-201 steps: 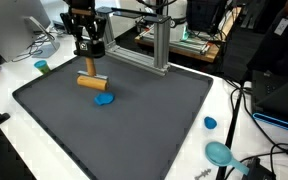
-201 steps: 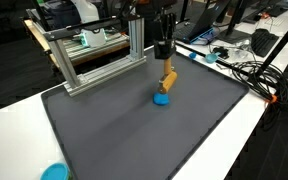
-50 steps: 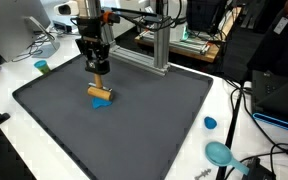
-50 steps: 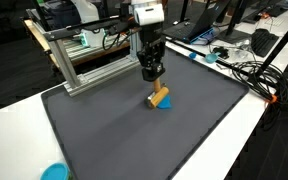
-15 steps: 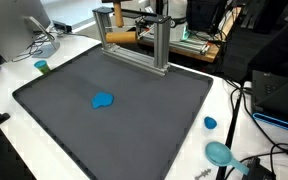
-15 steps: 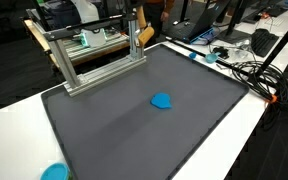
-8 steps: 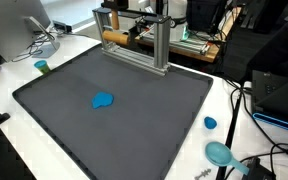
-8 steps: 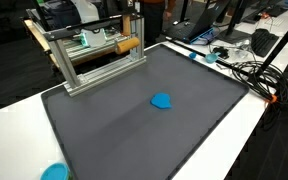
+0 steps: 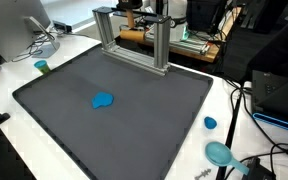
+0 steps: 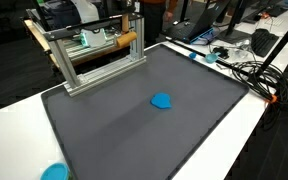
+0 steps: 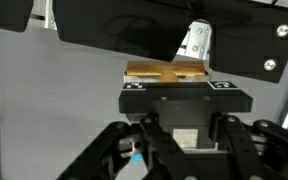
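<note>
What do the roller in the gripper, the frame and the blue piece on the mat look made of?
The roller is likely unfinished wood: tan with darker streaks. The frame seems to be aluminium extrusion: matte silver square bars. The blue piece is unclear, maybe soft plastic or putty: flat, irregular, dull.

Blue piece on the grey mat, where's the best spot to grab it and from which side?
Straight down from above, pinching the blue piece across its narrower span, seems best: it lies flat and low on the grey mat, leaving little edge for a sideways approach, and nothing crowds it. The gripper is shut on the wooden roller.
</note>
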Robot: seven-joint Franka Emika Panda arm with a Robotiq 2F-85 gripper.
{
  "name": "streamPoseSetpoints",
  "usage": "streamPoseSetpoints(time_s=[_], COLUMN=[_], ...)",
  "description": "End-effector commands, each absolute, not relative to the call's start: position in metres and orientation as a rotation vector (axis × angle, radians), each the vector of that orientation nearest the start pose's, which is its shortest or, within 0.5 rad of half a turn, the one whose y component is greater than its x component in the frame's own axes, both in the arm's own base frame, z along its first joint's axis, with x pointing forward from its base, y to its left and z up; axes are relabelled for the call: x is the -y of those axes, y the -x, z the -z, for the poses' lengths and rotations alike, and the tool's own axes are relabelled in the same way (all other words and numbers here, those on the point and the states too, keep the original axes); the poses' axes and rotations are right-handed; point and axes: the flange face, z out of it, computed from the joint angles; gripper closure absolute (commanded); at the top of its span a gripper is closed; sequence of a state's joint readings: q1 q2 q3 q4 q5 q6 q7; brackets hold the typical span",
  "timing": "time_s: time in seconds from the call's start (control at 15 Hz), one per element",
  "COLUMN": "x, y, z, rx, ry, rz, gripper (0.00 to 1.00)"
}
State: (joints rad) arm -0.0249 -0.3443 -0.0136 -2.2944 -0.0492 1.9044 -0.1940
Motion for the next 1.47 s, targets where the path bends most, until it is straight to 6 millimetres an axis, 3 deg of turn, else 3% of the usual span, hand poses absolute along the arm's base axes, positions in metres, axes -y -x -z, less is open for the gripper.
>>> streamPoseSetpoints(time_s=[0.0, 0.33, 0.93, 1.4], x=[0.018, 0.009, -0.014, -0.008], y=[-0.438, -0.415, -0.393, -0.384], z=[-0.479, -0.485, -0.482, -0.462], rx=[0.138, -0.056, 0.079, 0.045], ry=[3.215, 3.192, 3.148, 3.162], rz=[-0.108, -0.128, -0.158, -0.201], gripper=[0.78, 0.78, 0.78, 0.78])
